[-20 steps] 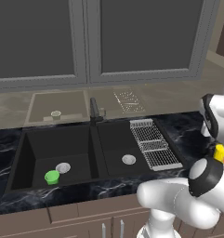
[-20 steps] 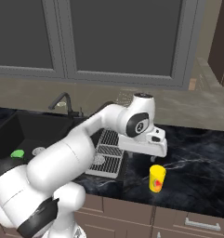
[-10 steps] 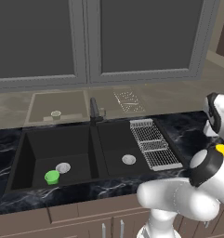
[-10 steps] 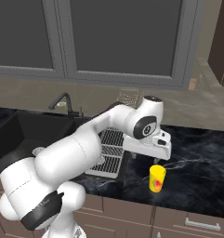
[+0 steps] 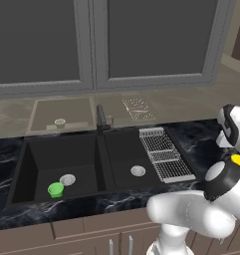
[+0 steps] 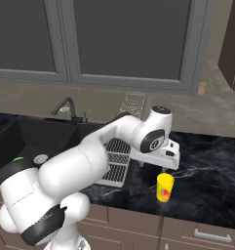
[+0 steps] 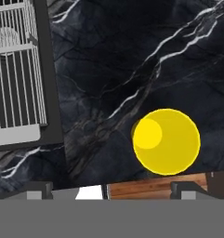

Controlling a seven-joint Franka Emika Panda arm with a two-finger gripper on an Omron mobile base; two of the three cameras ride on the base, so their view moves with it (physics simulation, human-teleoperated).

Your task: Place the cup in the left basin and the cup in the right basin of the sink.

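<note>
Step in hand: reach for second cup. Tool (image 6: pixel 170 157) jaws wide apart, empty, above yellow plastic cup (image 6: pixel 164 186) upright on black marble table (image 6: pixel 206 190), right of matte black double sink (image 5: pixel 81 164). Small green cup (image 5: pixel 56 189) sits in left basin (image 5: pixel 47 159). Next: centre over cup, descend, close, carry to right basin (image 5: pixel 129 154).

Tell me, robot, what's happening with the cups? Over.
Fingers open, above the yellow cup on the counter. Green cup already in the left basin. Nothing blocking.
</note>
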